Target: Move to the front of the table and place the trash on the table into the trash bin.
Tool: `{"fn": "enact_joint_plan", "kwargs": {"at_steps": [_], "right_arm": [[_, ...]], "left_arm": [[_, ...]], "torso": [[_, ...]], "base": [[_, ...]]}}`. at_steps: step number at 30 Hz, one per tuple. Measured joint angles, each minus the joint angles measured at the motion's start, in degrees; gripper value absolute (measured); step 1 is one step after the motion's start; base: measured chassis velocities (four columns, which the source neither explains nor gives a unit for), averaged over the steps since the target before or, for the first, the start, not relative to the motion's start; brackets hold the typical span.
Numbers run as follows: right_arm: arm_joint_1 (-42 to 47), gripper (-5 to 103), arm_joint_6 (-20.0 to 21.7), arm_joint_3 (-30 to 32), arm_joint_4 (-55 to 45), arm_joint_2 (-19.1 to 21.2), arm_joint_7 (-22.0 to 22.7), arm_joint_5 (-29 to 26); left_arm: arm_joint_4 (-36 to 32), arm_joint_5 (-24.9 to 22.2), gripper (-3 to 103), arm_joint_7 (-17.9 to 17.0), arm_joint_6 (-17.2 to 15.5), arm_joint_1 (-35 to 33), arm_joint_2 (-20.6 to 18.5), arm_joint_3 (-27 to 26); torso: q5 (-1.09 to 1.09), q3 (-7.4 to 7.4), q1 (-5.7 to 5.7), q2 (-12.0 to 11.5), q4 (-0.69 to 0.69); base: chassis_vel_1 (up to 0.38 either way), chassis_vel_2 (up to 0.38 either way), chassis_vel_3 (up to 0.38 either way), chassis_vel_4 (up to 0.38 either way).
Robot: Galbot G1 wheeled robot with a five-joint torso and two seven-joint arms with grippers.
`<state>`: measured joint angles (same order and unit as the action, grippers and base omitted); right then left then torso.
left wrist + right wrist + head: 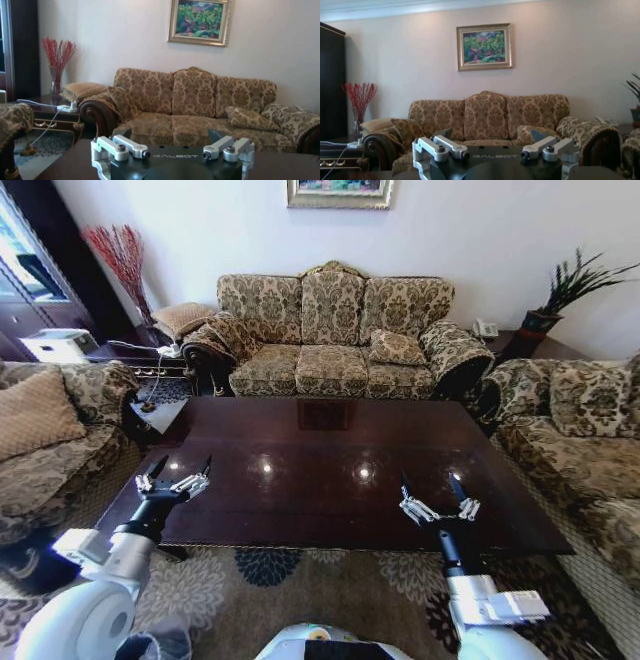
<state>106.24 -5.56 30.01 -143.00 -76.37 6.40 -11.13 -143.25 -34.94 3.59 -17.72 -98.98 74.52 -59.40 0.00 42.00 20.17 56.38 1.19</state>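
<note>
The robot faces the long near edge of the surface [330, 470], a dark glossy reddish-brown coffee table with a square inlay panel [324, 414] toward its far side. Ceiling lights reflect as small bright spots on the polish.

Left end effector [172, 477]: held above the near-left corner of the surface, fingers spread wide, gripping nothing. In the left wrist view the same end effector [170, 139] points across the dark wood toward the sofa, its two fingers [120, 146] well apart.

Right end effector [434, 492]: held above the near-right part of the surface, also spread wide and empty. In the right wrist view this end effector [491, 139] points the same way (level, toward the far wall).

Both arms are extended forward at about the same reach, one on each side of the robot's body.

Surroundings: a three-seat floral-patterned sofa [335, 335] stands beyond the far edge of the surface, with a loose cushion [397, 347] on its right seat. A matching armchair [55, 430] sits to the robot's left and another matching sofa [580, 440] to its right. A framed landscape painting [485, 47] hangs on the wall above the sofa. A vase of red twigs [122, 255] stands in the far-left corner on a side table; a potted plant [565, 290] stands in the far-right corner. A patterned rug [300, 580] lies under the surface.
</note>
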Motion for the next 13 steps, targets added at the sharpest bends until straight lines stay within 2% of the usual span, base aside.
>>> {"fn": "enact_joint_plan", "kwargs": {"at_steps": [13], "right_arm": [[0.00, 100, 0.00, 0.00, 0.00, 0.00, 0.00, -0.01]], "left_arm": [[0.00, 0.00, 100, 0.00, 0.00, 0.00, 0.00, 0.00]], "torso": [[0.00, 0.00, 0.00, 0.00, 0.00]], "base": [[0.000, 0.000, 0.000, 0.000]]}}
